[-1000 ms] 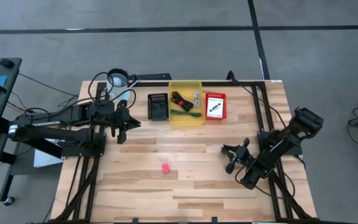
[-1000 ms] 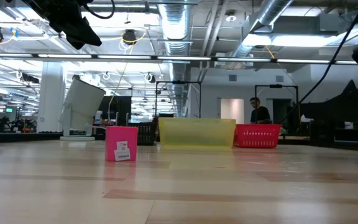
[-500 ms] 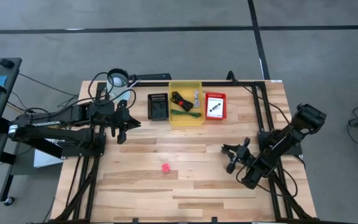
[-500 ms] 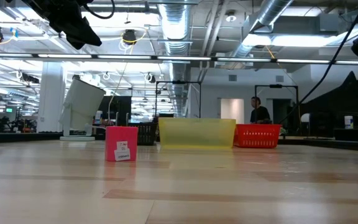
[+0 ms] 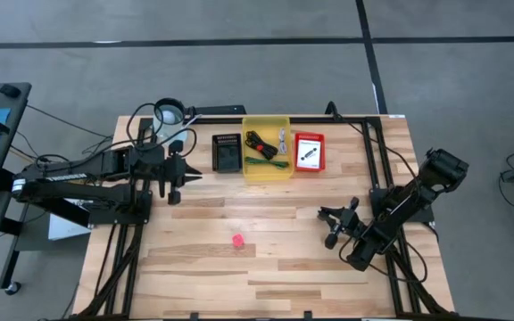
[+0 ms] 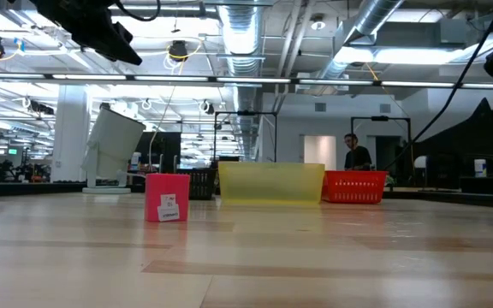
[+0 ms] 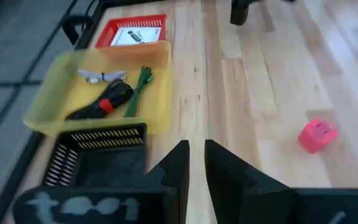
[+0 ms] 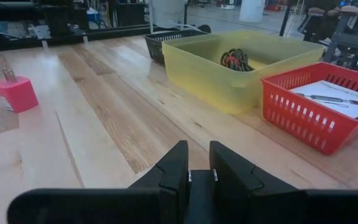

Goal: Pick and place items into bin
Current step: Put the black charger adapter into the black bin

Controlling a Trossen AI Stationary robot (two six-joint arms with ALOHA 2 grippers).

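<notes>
A tiny pink-red cube [image 5: 237, 240] [image 7: 317, 135] [image 8: 16, 93] sits alone on the wood near the table's middle. The yellow bin [image 5: 266, 119] [image 7: 104, 121] at the far edge holds a black coiled cable [image 7: 101, 106], a green bundled cable and a small silver-grey part [image 7: 101, 76]. A white-and-black piece [image 5: 308, 152] lies in the red basket [image 8: 303, 118] on the bin's right. My left gripper [image 5: 182, 177] [image 7: 196, 149] hovers shut, left of the black basket. My right gripper [image 5: 330, 228] [image 8: 199, 155] hangs shut, right of the cube.
A black basket [image 5: 227, 154] [image 7: 98, 158] stands just left of the yellow bin. A white lamp-like object [image 5: 169, 113] sits at the far left corner. Bare wood stretches between both grippers and around the cube. A person [image 6: 355, 154] stands far behind the table.
My left gripper has turned slightly, seen in the low view. My right arm's upper links have shifted a little toward the table's right edge while its gripper stays put. The cube and the bins have not moved.
</notes>
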